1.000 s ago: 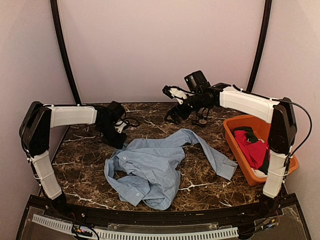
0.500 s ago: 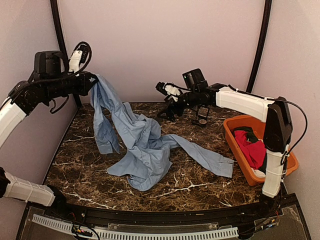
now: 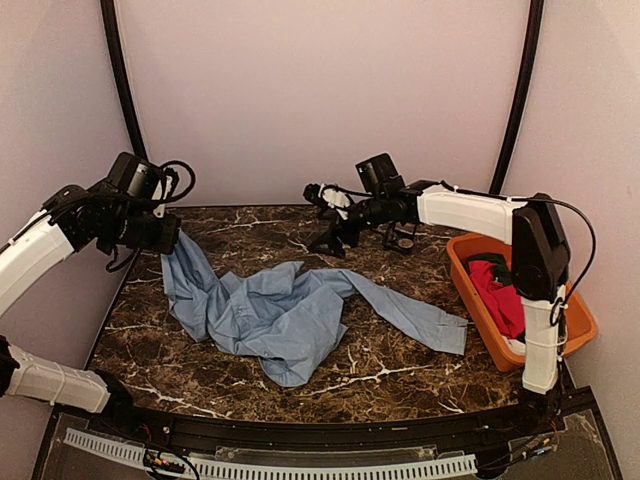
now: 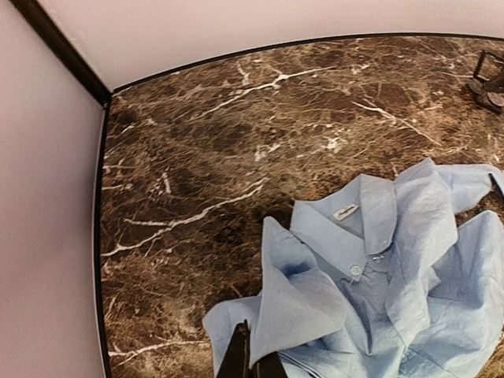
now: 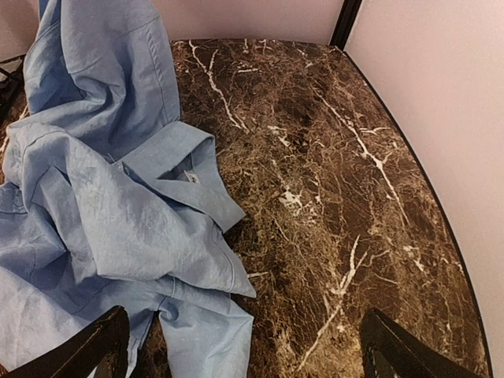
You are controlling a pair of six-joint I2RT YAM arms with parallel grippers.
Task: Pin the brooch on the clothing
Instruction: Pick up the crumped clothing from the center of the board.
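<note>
The light blue shirt, the clothing [image 3: 285, 315], lies crumpled across the middle of the marble table, one sleeve trailing right. My left gripper [image 3: 170, 240] is shut on a fold of its left edge and holds that edge well above the table. In the left wrist view the dark fingertips [image 4: 236, 358] pinch the cloth, with the collar and buttons of the shirt [image 4: 362, 228] just beyond. My right gripper [image 3: 325, 215] hovers open over the back of the table; in its wrist view the gripper [image 5: 248, 354] stands wide, the shirt [image 5: 102, 197] below its left finger. I cannot make out the brooch.
An orange basket [image 3: 470, 262] holding a red garment [image 3: 505, 295] stands at the right edge. A small dark object [image 3: 403, 240] sits on the table at the back, behind the right arm. Walls close in the table on three sides.
The left arm took hold of the shirt, swung it high to the left, and now holds it up, leaving the cloth spread out leftward. The right gripper drifted slightly left, still open.
</note>
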